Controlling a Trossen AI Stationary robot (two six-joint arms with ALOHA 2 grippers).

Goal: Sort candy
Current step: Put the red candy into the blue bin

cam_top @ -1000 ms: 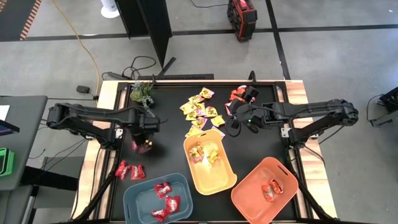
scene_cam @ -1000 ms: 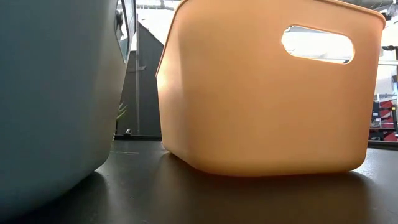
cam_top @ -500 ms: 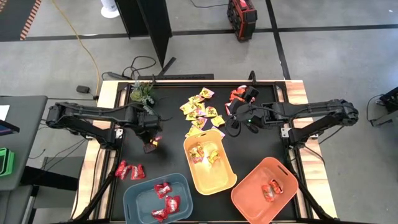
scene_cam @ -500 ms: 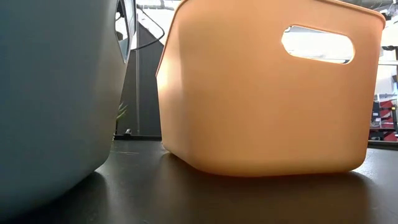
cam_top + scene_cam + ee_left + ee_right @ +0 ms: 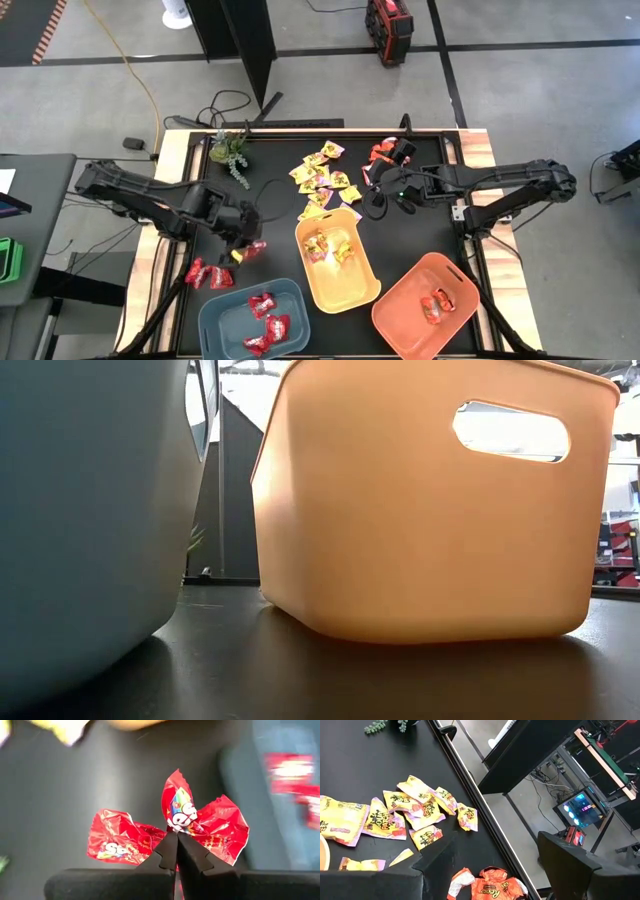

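High view: the left gripper (image 5: 243, 250) hangs over the black table (image 5: 275, 205), pinching a red candy (image 5: 254, 247) just above the blue-grey bin (image 5: 215, 318). 2 more red candies (image 5: 208, 274) lie on the table just beside it, and several sit inside that bin. The left arm reaches in from the table's left edge, bent toward the bins. The right gripper (image 5: 372, 196) waits near the table's far side, fingers apart and holding nothing, over an orange-red candy (image 5: 381, 152). The yellow bin (image 5: 362, 292) and orange bin (image 5: 400, 322) each hold a few candies.

Low view: only the walls of the blue-grey bin and the yellow bin show, with table between them.

Left wrist view: the fingers (image 5: 165, 856) are pressed together on the wrapper's edge, the red candy standing just past the tips.

Right wrist view: yellow candies lie spread beyond the open fingers, the orange-red candy nearest.
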